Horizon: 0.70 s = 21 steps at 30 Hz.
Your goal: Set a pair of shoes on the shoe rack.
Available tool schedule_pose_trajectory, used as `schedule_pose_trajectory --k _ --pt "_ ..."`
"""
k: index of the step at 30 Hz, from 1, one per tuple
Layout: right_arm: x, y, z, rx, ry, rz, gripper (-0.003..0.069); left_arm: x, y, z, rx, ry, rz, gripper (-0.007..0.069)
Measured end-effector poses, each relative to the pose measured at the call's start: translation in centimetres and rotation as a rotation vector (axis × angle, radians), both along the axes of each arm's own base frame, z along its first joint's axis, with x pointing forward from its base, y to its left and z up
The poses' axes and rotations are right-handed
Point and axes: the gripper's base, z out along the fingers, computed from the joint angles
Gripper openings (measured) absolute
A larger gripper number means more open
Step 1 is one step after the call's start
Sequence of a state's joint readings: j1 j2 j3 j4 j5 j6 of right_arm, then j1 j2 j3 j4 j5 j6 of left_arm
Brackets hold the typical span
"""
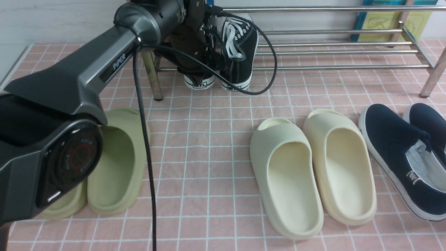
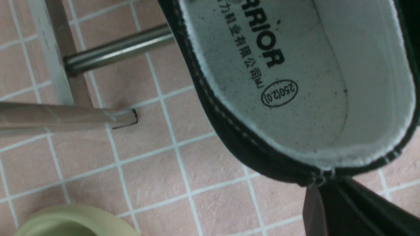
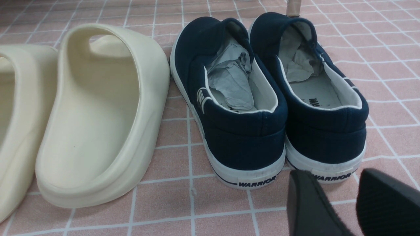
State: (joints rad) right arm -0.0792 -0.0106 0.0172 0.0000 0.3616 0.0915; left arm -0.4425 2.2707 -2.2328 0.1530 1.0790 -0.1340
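My left gripper [image 2: 324,185] pinches the left sneaker [image 2: 229,141] by its heel; right gripper [image 3: 333,178] is apart. Releasing unsupported may tip it off the rack [image 1: 334,67].

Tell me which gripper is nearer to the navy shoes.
Right. The right gripper is just behind the navy shoes' heels; the left gripper is away at the rack.

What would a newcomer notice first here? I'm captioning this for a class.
Probably the dark left arm, reaching diagonally across the front view to the black sneakers at the rack's left end. Next, two cream slides on the pink tiled floor, with navy slip-ons to their right.
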Motion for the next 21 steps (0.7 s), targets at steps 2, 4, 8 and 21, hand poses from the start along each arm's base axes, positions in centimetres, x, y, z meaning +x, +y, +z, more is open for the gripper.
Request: schedule_pose_trajectory --k 2,4,8,21 --pt "0.0 0.0 0.0 0.0 0.0 0.0 0.024 0.0 -0.1 0.0 -0.011 -0.005 0.006 0.0022" --pt "0.0 0.0 0.0 0.0 0.0 0.0 0.024 0.0 -0.1 0.2 -0.017 -0.008 0.007 0.0022" --pt "0.0 0.0 0.0 0.0 0.0 0.0 0.024 -0.7 0.3 1.8 -0.018 -0.01 0.013 0.0022" --pt "0.0 0.0 0.0 0.0 0.0 0.0 0.024 -12.4 6.5 21.1 -0.114 -0.318 0.05 0.0032"
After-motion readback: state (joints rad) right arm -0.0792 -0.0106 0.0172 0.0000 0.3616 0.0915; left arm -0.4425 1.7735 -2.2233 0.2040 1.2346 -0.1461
